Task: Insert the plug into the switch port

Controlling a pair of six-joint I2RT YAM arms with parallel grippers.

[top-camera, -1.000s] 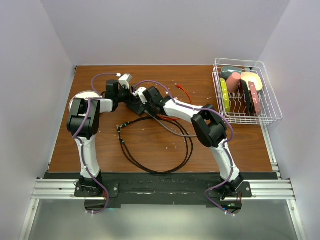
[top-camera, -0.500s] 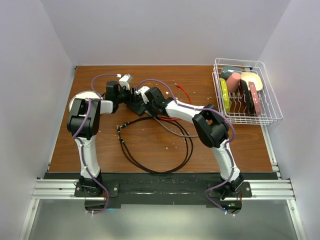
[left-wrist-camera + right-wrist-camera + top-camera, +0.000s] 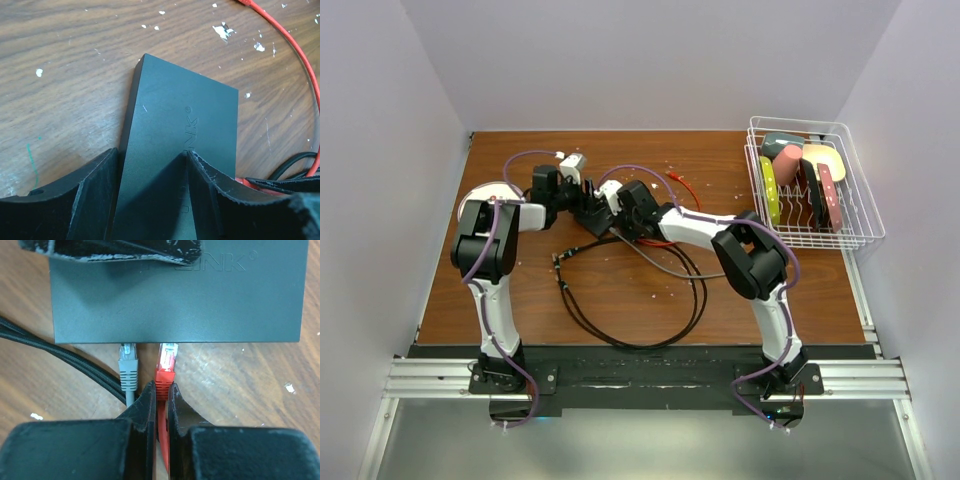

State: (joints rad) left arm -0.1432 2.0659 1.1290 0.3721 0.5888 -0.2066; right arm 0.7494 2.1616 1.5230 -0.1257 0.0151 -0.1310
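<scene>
**Red plug (image 3: 166,371) pinched at the black box (image 3: 175,300)**

Top view: on the wooden table (image 3: 800,290), the box sits toward the far side, left of centre. A black cable (image 3: 620,342) loops nearer.

Left wrist: the left gripper (image 3: 152,154) is closed on the box. One finger lies beside the box's long side, the other over its top.

Right wrist: the right gripper (image 3: 159,390) is clenched on the plug's tail. The plug's clear tip meets the box's edge beside a grey plug (image 3: 128,367). The switch port itself is hidden.
</scene>
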